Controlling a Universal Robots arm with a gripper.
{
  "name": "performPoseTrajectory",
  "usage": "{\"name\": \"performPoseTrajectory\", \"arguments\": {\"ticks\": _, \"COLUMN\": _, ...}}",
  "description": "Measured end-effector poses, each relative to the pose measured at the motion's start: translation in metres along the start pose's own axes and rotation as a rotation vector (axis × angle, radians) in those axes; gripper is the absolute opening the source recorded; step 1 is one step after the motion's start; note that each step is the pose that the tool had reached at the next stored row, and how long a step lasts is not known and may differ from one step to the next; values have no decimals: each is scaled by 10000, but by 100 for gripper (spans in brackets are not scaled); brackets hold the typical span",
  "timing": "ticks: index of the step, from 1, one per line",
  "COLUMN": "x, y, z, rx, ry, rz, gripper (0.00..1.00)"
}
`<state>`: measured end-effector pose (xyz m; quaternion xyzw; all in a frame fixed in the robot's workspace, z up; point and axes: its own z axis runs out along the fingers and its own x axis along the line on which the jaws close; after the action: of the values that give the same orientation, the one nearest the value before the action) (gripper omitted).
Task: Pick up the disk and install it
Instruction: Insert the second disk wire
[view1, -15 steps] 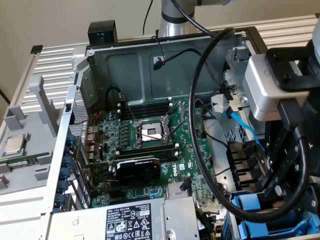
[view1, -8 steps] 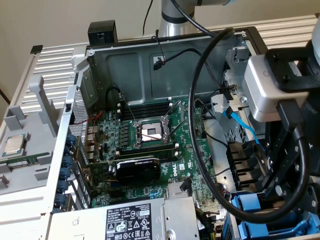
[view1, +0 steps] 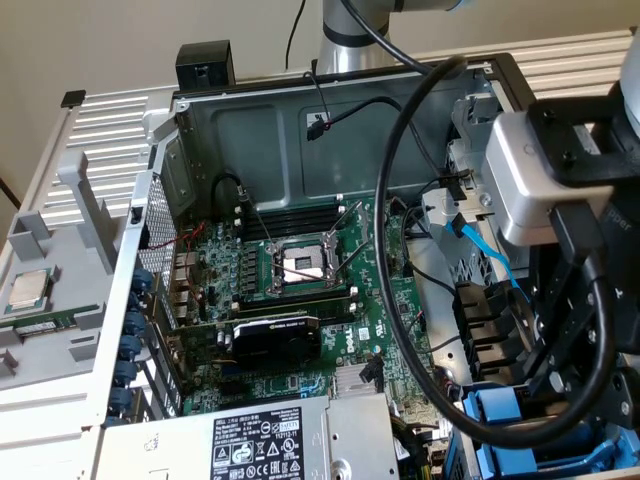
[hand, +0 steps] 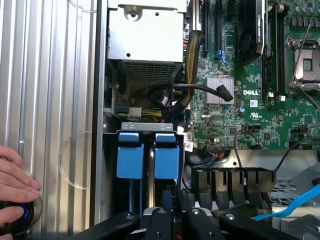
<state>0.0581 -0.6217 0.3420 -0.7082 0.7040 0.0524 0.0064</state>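
The black claw (hand: 175, 222) hangs directly over the disk (hand: 130, 152), which sits edge-up in the drive bay just beside the silver perforated metal PSU box (hand: 145, 40). Of the disk I see only the two blue plastic carrier tabs w/ a thin grey strip between them; the metal body and its label are hidden. If the claw is wide, narrow or gripping, I cannot tell.

Handling, as I judge it: a metal hard drive is stiff and rather heavy for its size, and sensitive to shock, so no dropping or knocking. The blue carrier is thinner plastic and can flex or slip. The best hold is probably across the two long sides of the frame, not on the tabs.

Around it, all relative to the PSU box:
- black cable bundle (hand: 200, 92), just beside the box, between it and the green motherboard (hand: 250, 115); it could snag.
- black plastic bay dividers (hand: 230, 182), on the far side of the disk from the box's ribbed-wall side.
- light blue flat data cable (hand: 295, 202), beyond the dividers, loose.
- ribbed grey metal surface (hand: 50, 100), along the box's other side; a person's hand (hand: 15, 185) rests there, well apart from the disk.
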Motion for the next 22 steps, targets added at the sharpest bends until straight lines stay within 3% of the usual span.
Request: {"name": "performPoseTrajectory", "arguments": {"ticks": 22, "x": 2, "y": 4, "z": 17, "rx": 87, "ry": 0, "rz": -7, "gripper": 16}}
